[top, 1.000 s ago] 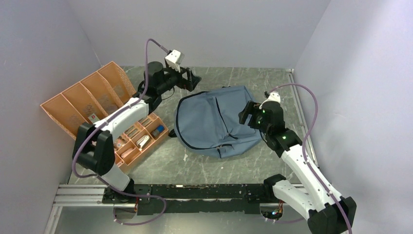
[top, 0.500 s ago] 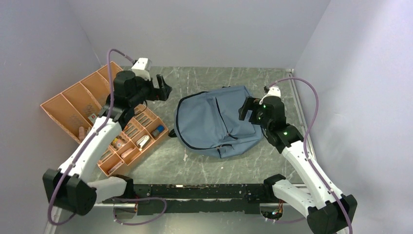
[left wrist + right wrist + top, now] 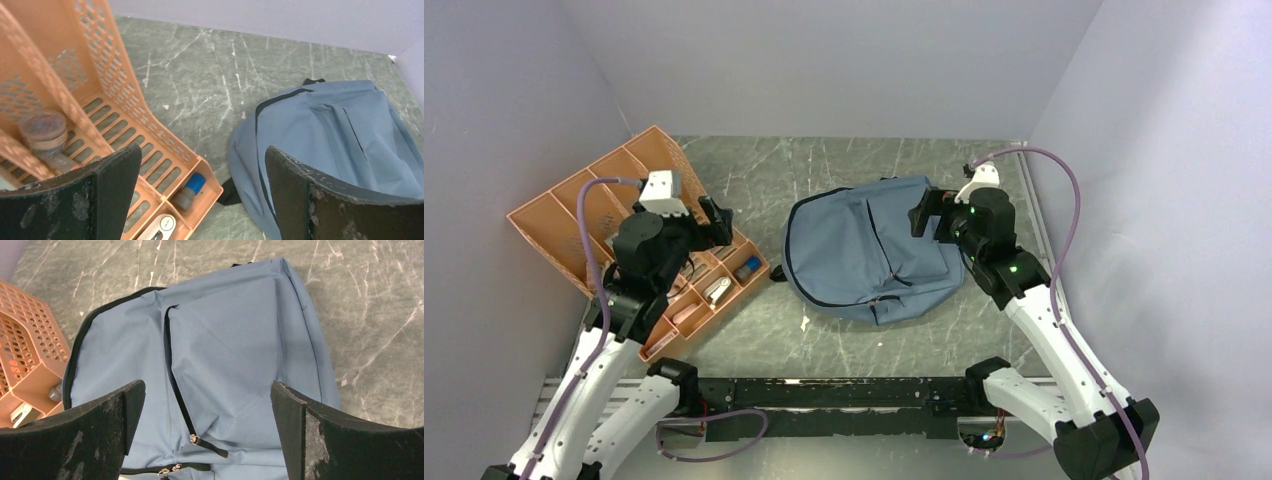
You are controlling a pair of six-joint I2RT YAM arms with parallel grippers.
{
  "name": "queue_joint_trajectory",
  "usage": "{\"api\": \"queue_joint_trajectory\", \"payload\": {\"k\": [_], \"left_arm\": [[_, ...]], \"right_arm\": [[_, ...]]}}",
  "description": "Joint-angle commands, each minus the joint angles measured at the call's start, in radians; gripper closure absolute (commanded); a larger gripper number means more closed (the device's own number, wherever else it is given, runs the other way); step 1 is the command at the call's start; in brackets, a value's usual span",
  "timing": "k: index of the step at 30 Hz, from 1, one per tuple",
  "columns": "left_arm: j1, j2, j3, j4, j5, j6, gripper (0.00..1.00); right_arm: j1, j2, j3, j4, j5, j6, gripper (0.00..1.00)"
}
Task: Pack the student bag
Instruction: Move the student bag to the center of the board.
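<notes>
Grey-blue student bag [image 3: 864, 250] with black zip lines and black edge trim. Orange tray [image 3: 554, 225], walls full of little slots and holes. Dark green table [image 3: 824, 170] with thin white streaks, like stone. Purple cable [image 3: 1074, 212] on white and black arms [image 3: 1049, 335]. One small blue cap [image 3: 196, 182] in the tray.

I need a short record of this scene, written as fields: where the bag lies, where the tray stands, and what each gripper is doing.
bag: soft grey-blue fabric backpack, lying flat on the green marbled table, front pocket facing up
tray: orange plastic compartment tray, left of the backpack, small items in its low compartments
left gripper: open, empty, over the tray
right gripper: open, empty, over the backpack's right side
</notes>
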Motion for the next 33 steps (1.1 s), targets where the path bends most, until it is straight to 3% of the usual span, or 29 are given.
{"api": "queue_joint_trajectory", "payload": {"k": [1,7,10,17,27,33], "left_arm": [[0.002,-0.026,-0.045,-0.053,-0.133,-0.045,0.03],[0.002,-0.003,-0.067,-0.072,-0.152,-0.056,0.03],[0.002,0.018,-0.073,-0.024,-0.041,-0.04,0.03],[-0.011,0.224,-0.057,0.011,0.158,-0.175,0.03],[-0.252,0.499,0.043,0.058,0.081,-0.251,0.03],[-0.339,0.669,0.082,0.032,0.063,-0.297,0.03]], "right_arm": [[0.002,-0.042,-0.001,0.061,0.018,-0.014,0.0],[0.003,-0.064,-0.02,0.12,0.033,-0.003,0.0],[0.002,-0.049,-0.013,0.123,0.037,0.009,0.0],[0.002,-0.042,-0.028,0.12,0.032,0.035,0.0],[0.002,-0.095,-0.095,0.147,0.03,0.047,0.0],[0.002,-0.123,-0.14,0.141,0.043,0.068,0.0]]}}
